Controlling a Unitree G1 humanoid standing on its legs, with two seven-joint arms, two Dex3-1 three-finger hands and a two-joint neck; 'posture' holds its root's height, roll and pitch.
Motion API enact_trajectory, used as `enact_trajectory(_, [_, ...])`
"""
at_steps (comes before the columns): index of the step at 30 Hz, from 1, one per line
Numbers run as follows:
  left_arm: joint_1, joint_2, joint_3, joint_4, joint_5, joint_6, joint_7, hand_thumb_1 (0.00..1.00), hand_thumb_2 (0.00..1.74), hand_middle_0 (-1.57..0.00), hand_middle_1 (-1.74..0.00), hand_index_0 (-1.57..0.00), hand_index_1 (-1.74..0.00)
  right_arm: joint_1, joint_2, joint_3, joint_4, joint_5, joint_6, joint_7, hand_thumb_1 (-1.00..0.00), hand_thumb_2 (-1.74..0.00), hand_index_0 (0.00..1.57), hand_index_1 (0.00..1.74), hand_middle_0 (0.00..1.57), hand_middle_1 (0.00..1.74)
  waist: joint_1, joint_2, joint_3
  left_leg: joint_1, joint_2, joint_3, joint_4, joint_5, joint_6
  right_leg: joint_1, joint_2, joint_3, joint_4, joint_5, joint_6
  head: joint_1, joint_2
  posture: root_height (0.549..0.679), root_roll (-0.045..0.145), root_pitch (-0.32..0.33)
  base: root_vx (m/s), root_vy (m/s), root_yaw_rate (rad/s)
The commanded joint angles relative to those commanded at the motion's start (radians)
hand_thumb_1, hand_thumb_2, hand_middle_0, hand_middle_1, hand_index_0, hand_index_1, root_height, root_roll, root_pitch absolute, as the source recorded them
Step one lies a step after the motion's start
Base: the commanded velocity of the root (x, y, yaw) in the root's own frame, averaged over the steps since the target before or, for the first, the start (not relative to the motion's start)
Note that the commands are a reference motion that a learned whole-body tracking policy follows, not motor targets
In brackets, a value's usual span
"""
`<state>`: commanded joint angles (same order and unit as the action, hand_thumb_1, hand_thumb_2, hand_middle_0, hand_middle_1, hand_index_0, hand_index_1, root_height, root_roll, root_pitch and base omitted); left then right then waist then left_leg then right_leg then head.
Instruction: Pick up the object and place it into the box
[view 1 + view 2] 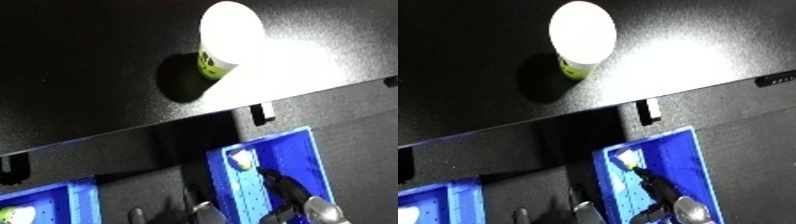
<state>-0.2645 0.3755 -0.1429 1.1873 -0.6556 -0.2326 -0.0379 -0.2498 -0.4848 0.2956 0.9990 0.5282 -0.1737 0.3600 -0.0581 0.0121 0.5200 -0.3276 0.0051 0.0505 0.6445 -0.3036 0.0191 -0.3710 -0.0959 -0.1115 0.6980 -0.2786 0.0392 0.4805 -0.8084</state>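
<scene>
Fingers [651,181] of the right hand [282,189] are reaching down into the blue bin [306,150] on the right. They are black and thin, and they are pointing at a small white and yellow thing [240,160] sitting in the top corner of that bin. I cannot tell if the fingers are pinching it or just touching it, because the tip is hiding right at the thing's edge. The left hand [197,204] is showing only a little at the bottom, and I cannot tell how it is held.

A white cup with green marks [222,42] is standing far off on the dark worktop [89,60], under a very bright light. It is well apart from both hands. Another blue bin [53,197] is sitting at the lower left, and a small pale thing [16,215] is lying inside it.

It looks like the step now is the start of the pick: the small thing is still in the bin, and the hand is reaching in to grasp it. Next, the hand needs to come further down over the small thing and close on it, without bumping the bin wall.
</scene>
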Motion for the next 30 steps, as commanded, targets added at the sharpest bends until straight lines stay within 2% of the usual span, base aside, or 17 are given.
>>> enact_trajectory(2, [-0.002, 0.003, 0.006, 0.011, 0.003, -0.003, -0.003, 0.00, 0.00, 0.00, 0.00, 0.00, 0.00, 0.008, -0.013, 0.000, -0.018, -0.005, 0.014, 0.024, 0.00, 0.00, 0.00, 0.00, 0.00, 0.00, -0.003, -0.005, 0.000, 0.002, 0.002, 0.002, -0.003, -0.001, -0.0010, 0.002, -0.0007, -0.001, -0.004, 0.000, 0.0016, -0.002, 0.005, 0.645, 0.028, -0.011, -0.001, -0.015, -0.034])
enact_trajectory(4, [0.001, 0.008, 0.013, 0.011, 0.007, -0.003, -0.002, 0.00, 0.00, 0.00, 0.00, 0.00, 0.00, 0.019, -0.030, 0.004, -0.062, -0.017, 0.059, 0.057, 0.00, 0.00, 0.00, 0.00, 0.00, 0.00, -0.006, -0.011, 0.000, 0.001, 0.004, 0.002, -0.003, -0.002, -0.0022, 0.003, -0.0001, -0.002, -0.006, -0.001, 0.0016, -0.016, 0.017, 0.646, 0.028, -0.009, 0.002, -0.030, -0.007])
enact_trajectory(8, [0.020, 0.041, 0.032, -0.006, 0.007, 0.008, -0.008, 0.00, 0.00, 0.00, 0.00, 0.00, 0.00, 0.079, -0.080, 0.021, -0.265, -0.002, 0.213, 0.160, 0.00, 0.00, 0.00, 0.00, 0.00, 0.00, -0.015, -0.028, 0.000, -0.004, 0.006, 0.007, -0.004, -0.001, -0.0039, -0.003, 0.0032, -0.001, -0.005, -0.002, 0.0008, -0.050, 0.038, 0.645, 0.026, -0.003, -0.011, -0.046, -0.013])
enact_trajectory(12, [0.041, 0.083, 0.059, 0.010, 0.000, 0.010, -0.033, 0.00, 0.00, 0.00, 0.00, 0.00, 0.00, 0.161, -0.140, 0.011, -0.524, 0.078, 0.368, 0.317, 0.00, 0.00, 0.00, 0.00, 0.00, 0.00, -0.031, -0.053, -0.001, 0.000, 0.012, 0.011, -0.010, 0.001, -0.0077, 0.000, 0.0050, -0.003, -0.011, -0.003, 0.0030, -0.088, 0.049, 0.646, 0.024, -0.002, -0.001, -0.037, -0.078])
enact_trajectory(16, [0.053, 0.105, 0.066, 0.046, -0.017, -0.008, -0.061, 0.00, 0.00, 0.00, 0.00, 0.00, 0.00, 0.204, -0.210, -0.021, -0.743, 0.203, 0.445, 0.517, 0.00, 0.00, 0.00, 0.00, 0.00, 0.00, -0.046, -0.072, -0.013, 0.004, 0.022, 0.020, -0.021, 0.004, -0.0183, 0.003, 0.0089, -0.002, -0.021, -0.004, 0.0059, -0.116, 0.054, 0.646, 0.022, 0.001, 0.012, -0.016, -0.105])
enact_trajectory(19, [0.058, 0.106, 0.058, 0.072, -0.028, -0.026, -0.075, 0.00, 0.00, 0.00, 0.00, 0.00, 0.00, 0.204, -0.234, -0.069, -0.896, 0.321, 0.455, 0.610, 0.00, 0.00, 0.00, 0.00, 0.00, 0.00, -0.053, -0.078, -0.025, 0.005, 0.029, 0.026, -0.024, 0.004, -0.0259, 0.005, 0.0126, 0.000, -0.024, -0.007, 0.0092, -0.124, 0.063, 0.646, 0.021, 0.003, 0.021, -0.003, -0.070])
enact_trajectory(23, [0.062, 0.094, 0.051, 0.092, -0.032, -0.039, -0.083, 0.00, 0.00, 0.00, 0.00, 0.00, 0.00, 0.170, -0.226, -0.153, -1.036, 0.494, 0.428, 0.638, 0.00, 0.00, 0.00, 0.00, 0.00, 0.00, -0.059, -0.077, -0.042, 0.002, 0.036, 0.030, -0.021, -0.002, -0.0308, 0.005, 0.0173, 0.004, -0.025, -0.012, 0.0101, -0.130, 0.077, 0.646, 0.020, 0.006, 0.024, 0.006, -0.025])
enact_trajectory(26, [0.066, 0.081, 0.053, 0.096, -0.027, -0.039, -0.081, 0.00, 0.00, 0.00, 0.00, 0.00, 0.00, 0.133, -0.196, -0.215, -1.103, 0.630, 0.381, 0.615, 0.00, 0.00, 0.00, 0.00, 0.00, 0.00, -0.061, -0.070, -0.053, 0.000, 0.036, 0.030, -0.017, -0.008, -0.0333, 0.006, 0.0210, 0.007, -0.021, -0.019, 0.0081, -0.126, 0.085, 0.646, 0.021, 0.008, 0.025, 0.017, 0.011])
enact_trajectory(30, [0.067, 0.062, 0.062, 0.099, -0.017, -0.028, -0.075, 0.00, 0.00, 0.00, 0.00, 0.00, 0.00, 0.076, -0.137, -0.295, -1.172, 0.790, 0.277, 0.516, 0.00, 0.00, 0.00, 0.00, 0.00, 0.00, -0.066, -0.056, -0.062, -0.003, 0.032, 0.029, -0.010, -0.015, -0.0353, 0.006, 0.0233, 0.009, -0.017, -0.024, 0.0046, -0.114, 0.099, 0.646, 0.024, 0.009, 0.021, 0.029, 0.028])
